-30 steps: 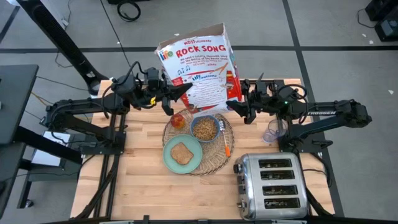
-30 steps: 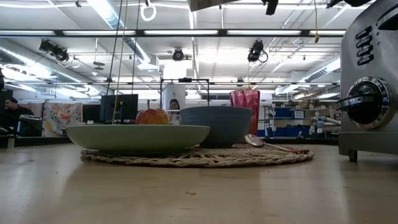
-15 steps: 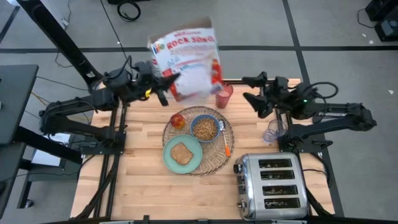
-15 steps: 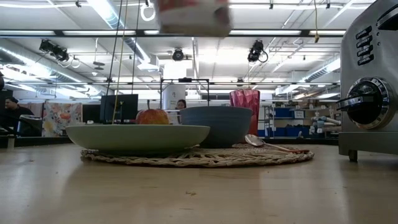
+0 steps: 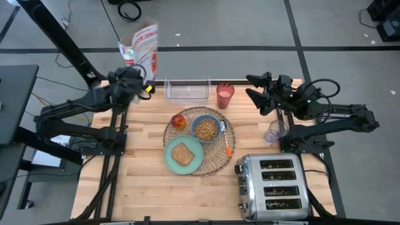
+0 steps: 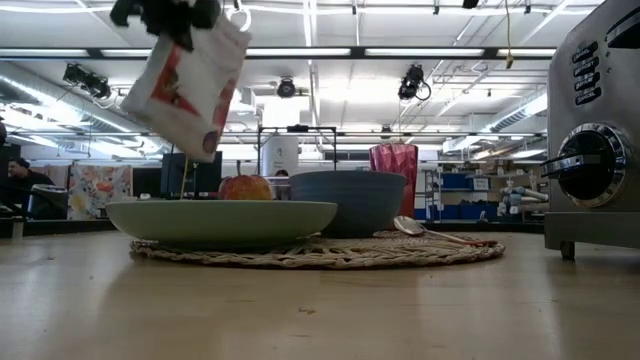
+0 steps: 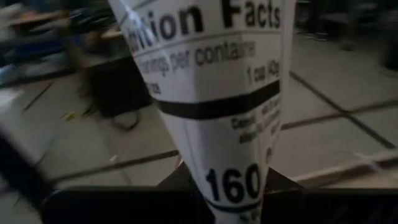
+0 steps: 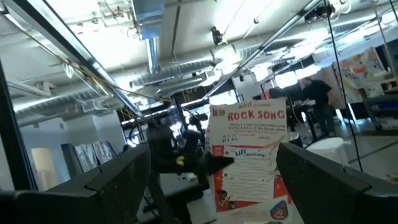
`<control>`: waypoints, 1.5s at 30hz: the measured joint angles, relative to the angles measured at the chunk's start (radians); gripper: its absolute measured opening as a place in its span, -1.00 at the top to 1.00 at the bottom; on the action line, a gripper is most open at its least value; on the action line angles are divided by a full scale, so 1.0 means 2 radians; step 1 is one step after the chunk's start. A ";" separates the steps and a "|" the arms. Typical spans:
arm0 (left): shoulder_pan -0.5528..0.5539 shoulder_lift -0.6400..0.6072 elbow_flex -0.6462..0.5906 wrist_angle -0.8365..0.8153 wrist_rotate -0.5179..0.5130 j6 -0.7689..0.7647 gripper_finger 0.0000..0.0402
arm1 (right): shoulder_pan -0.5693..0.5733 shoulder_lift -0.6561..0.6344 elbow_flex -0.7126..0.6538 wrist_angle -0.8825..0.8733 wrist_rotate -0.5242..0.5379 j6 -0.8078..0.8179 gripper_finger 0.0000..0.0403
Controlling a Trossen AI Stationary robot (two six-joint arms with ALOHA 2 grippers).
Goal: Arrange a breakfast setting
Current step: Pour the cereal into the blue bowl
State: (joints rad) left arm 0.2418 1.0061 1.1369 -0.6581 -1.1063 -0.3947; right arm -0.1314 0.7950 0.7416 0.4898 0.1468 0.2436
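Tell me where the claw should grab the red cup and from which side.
Grip the red cup across its upper wall just below the rim, coming straight down. It stands upright with its mouth open, beside the clear tub, so the side toward the open right claw is probably freest.

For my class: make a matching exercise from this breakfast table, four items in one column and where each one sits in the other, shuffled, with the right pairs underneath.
Items:
1. toast slice
2. cereal box
3. apple
4. red cup

Places:
A. on the table beside the clear tub
B. held in the air by the left gripper
C. on the green plate
D. on the wicker placemat, next to the blue bowl

Pairs: 1-C, 2-B, 3-D, 4-A
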 joint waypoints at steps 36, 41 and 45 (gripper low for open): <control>0.177 0.003 -0.221 0.075 0.175 -0.142 0.00 | 0.020 0.028 0.000 -0.011 0.005 0.104 -0.74; 0.175 0.002 -0.208 0.011 0.219 -0.180 -0.21 | 0.032 0.028 0.000 -0.011 -0.001 0.105 -0.74; 0.175 0.002 -0.185 -0.068 0.260 -0.205 -0.28 | 0.040 0.028 0.000 -0.011 -0.001 0.104 -0.74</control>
State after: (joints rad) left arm 0.5919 1.0103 0.7677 -0.7943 -0.5866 -0.8042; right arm -0.0510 0.8501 0.7406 0.4675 0.1442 0.4520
